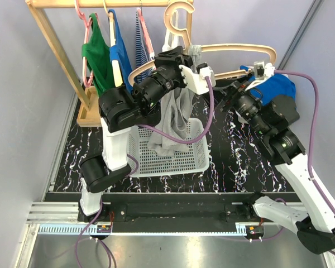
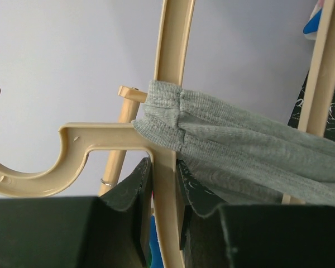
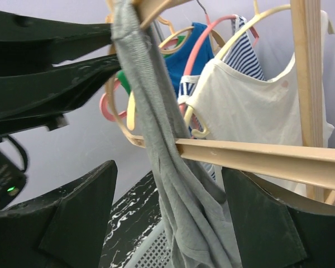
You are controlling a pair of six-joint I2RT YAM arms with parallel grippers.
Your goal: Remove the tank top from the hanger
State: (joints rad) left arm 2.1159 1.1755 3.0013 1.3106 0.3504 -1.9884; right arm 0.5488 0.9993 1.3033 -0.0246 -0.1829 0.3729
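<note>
A grey tank top [image 1: 176, 120] hangs by one strap from a beige hanger [image 1: 234, 49], draping down into a white basket. My left gripper [image 1: 190, 67] is shut on the hanger's stem just below the hook; in the left wrist view [image 2: 163, 173] both pads press the beige stem [image 2: 173, 56], with the grey strap [image 2: 240, 151] looped just above. My right gripper [image 1: 243, 84] is open near the hanger's right arm. In the right wrist view [image 3: 168, 170] the tank top [image 3: 173, 184] hangs between the spread fingers, in front of the hanger bar [image 3: 257, 159], not gripped.
A wooden rack [image 1: 50, 39] at the back left holds green [image 1: 97, 56], blue [image 1: 120, 56] and striped [image 1: 142, 44] tops on hangers, and a white one [image 3: 251, 106]. The white mesh basket [image 1: 195, 156] sits mid-table. A blue cloth [image 1: 279, 86] lies at the right.
</note>
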